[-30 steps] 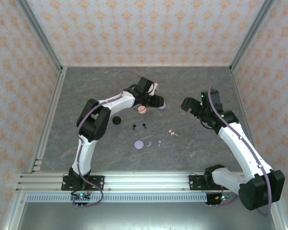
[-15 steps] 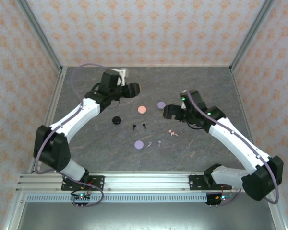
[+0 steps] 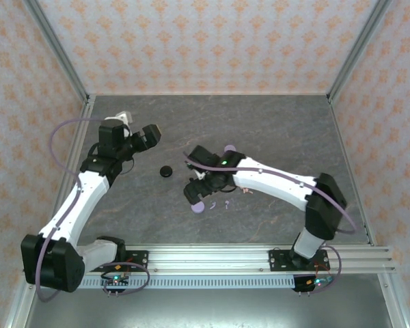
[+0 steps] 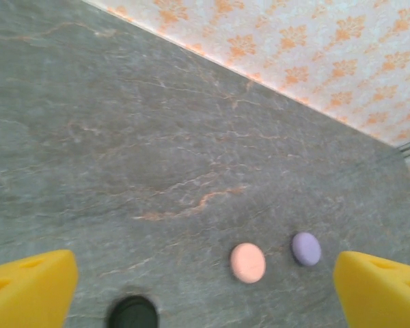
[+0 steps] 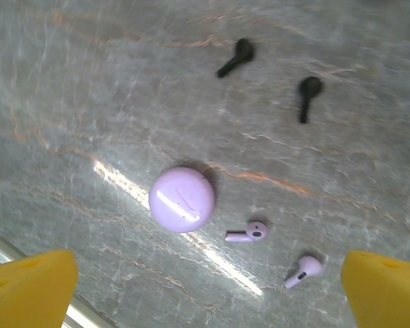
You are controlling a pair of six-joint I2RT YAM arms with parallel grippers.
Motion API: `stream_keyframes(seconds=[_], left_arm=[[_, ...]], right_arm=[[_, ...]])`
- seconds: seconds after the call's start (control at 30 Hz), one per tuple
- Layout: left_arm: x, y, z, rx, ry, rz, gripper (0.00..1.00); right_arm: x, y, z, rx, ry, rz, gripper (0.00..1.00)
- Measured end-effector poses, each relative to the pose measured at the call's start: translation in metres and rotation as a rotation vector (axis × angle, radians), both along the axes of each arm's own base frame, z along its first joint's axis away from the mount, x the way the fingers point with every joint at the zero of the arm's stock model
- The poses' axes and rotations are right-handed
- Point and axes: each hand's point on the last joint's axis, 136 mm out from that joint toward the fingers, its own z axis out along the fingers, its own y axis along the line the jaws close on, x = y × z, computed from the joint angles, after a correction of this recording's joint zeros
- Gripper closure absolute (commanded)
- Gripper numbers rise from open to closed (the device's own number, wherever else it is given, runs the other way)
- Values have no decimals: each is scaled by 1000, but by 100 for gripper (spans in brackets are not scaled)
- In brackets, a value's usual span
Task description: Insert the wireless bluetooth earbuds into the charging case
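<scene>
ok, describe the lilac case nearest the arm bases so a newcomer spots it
On the grey table, look just front of centre, by the right gripper. The lilac case is the round disc there, with two lilac earbuds beside it; the other lilac case sits farther back beside a pink case.

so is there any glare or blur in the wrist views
Right wrist: a bright glare streak crosses the table beside the lilac case, which carries its own highlight; the left side looks smeared. Left wrist: soft overall, with fuzzy edges on the pink case and black case.
</scene>
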Motion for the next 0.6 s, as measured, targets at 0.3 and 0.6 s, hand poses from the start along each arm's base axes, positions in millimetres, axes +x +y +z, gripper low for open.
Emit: stream_keyframes(seconds=[0.3,0.6], left_arm=[[-31,39,-3,-14,20,106,0],[-45,39,2,-8,1,98,0]], right_arm=[[-16,24,-44,-212,52,302,6],[-18,12,-72,-349,92,431,15]])
